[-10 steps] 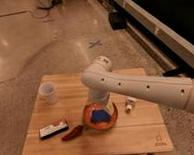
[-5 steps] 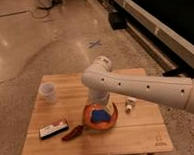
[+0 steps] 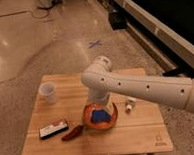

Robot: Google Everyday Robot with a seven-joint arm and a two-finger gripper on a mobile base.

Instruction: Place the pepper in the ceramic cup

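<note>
The dark-red pepper [image 3: 73, 133] lies on the wooden table [image 3: 139, 134] near the front edge, left of centre. The white ceramic cup [image 3: 48, 92] stands upright at the table's back left. My white arm reaches in from the right, bends at an elbow [image 3: 102, 66] and points down. The gripper [image 3: 95, 107] is at its lower end, high above the orange bowl [image 3: 109, 122], right of the pepper and mostly hidden by the arm.
The orange bowl holds a blue object [image 3: 99, 115]. A black and white flat box [image 3: 54, 129] lies left of the pepper. A tiny white bottle [image 3: 129, 106] lies right of the bowl. A polished floor surrounds the table.
</note>
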